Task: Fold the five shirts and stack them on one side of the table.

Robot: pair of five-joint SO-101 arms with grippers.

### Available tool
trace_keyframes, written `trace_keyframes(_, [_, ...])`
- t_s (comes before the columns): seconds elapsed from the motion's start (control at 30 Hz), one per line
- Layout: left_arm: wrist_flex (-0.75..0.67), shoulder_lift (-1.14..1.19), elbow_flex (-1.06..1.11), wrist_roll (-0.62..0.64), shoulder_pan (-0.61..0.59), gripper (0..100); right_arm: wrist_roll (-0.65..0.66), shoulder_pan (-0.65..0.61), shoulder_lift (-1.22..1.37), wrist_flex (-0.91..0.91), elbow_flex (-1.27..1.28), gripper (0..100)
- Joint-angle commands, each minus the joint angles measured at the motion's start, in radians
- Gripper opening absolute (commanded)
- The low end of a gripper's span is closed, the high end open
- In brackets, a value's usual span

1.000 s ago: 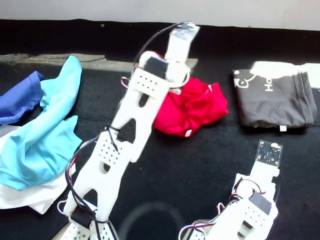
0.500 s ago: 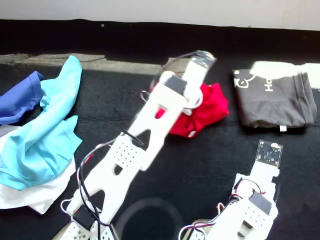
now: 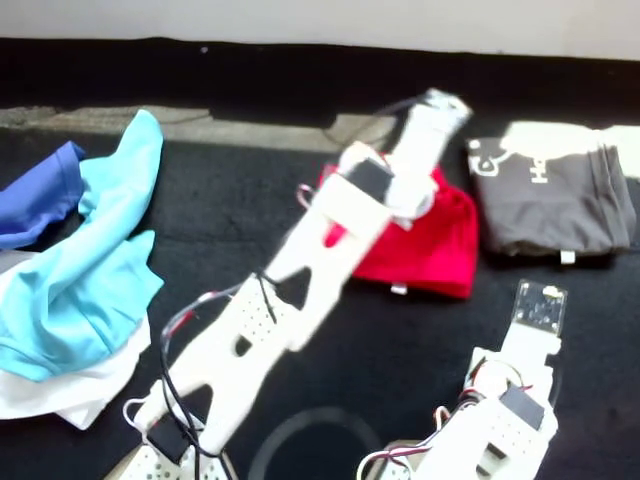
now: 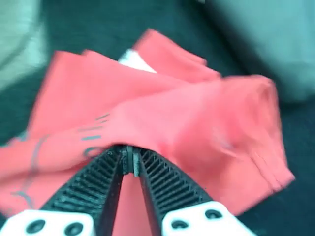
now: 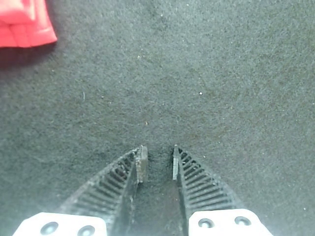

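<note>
Red shirt (image 4: 197,123) with thin grey line print at the black ribbed left pincer (image 4: 130,156), dark grey shirt (image 3: 550,200) with white print beside it, light blue shirt (image 3: 90,270), royal blue shirt (image 3: 40,195) and white shirt (image 3: 60,395) well apart from it, black worktop (image 5: 197,73)

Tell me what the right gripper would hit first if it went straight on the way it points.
Most likely the bare black table cover, straight ahead of the right gripper. The red shirt lies off to one side of that line, though depth is hard to judge.
</note>
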Motion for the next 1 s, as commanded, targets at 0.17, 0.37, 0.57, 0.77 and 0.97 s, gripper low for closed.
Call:
trace_keyframes(0.17, [-0.189,0.074,-0.025,-0.005,-0.124,1,0.008,0.001,0.002,-0.010,0.028,9.5])
trace_keyframes(0.37, [-0.233,0.073,-0.025,-0.005,-0.163,1,0.008,0.001,0.002,-0.005,0.022,9.5])
trace_keyframes(0.57, [-0.103,0.039,-0.111,0.058,-0.232,1,0.000,-0.074,0.010,0.216,-0.292,9.5])
trace_keyframes(0.77, [0.058,0.033,-0.133,0.055,-0.251,1,-0.120,-0.348,0.016,0.292,-0.506,9.5])
trace_keyframes(0.97, [0.325,-0.058,-0.133,0.055,-0.294,1,-0.160,-0.602,0.305,0.248,-0.673,9.4])
